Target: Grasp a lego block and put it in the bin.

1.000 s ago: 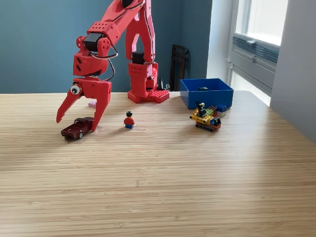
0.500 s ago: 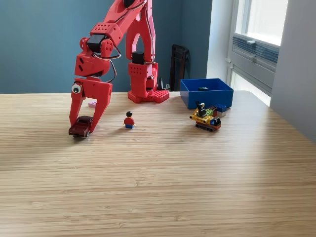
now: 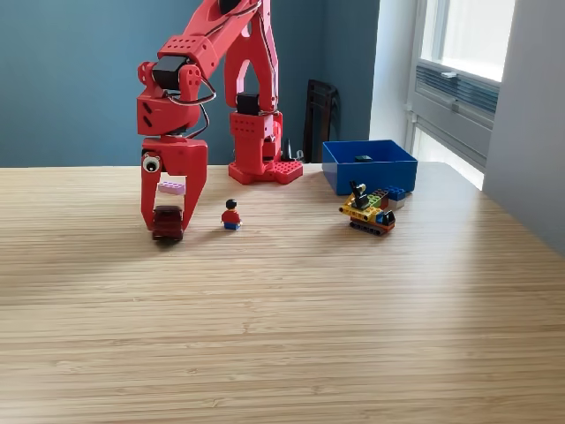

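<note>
item: red arm's claw (image 3: 168, 223), clamped on a dark red toy car (image 3: 167, 222) at the worktop (image 3: 282, 327). step: grasp made. next: lift, carry to blue bin (image 3: 368, 165), far on exterior view's right.

Pale striped wood grain runs across the counter (image 3: 282, 336), matt and smooth. The red arm (image 3: 225, 53) looks matt plastic; the bin (image 3: 368, 168) is glossier blue plastic.

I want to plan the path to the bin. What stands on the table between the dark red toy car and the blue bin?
In the exterior view, a small figure and a yellow toy digger stand between car and bin.
</note>
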Action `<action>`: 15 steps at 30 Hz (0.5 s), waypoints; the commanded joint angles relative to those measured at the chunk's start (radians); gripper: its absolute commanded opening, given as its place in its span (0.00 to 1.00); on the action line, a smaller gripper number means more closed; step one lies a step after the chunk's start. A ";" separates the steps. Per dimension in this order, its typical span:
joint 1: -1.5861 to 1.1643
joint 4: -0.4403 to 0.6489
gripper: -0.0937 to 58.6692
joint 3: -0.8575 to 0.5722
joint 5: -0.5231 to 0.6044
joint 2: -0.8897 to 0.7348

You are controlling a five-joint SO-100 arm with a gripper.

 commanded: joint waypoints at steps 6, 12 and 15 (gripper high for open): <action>-0.043 0.190 0.00 -0.348 -0.011 0.029; -0.114 0.319 0.00 -0.508 0.005 0.031; -0.176 0.379 0.00 -0.571 0.009 0.031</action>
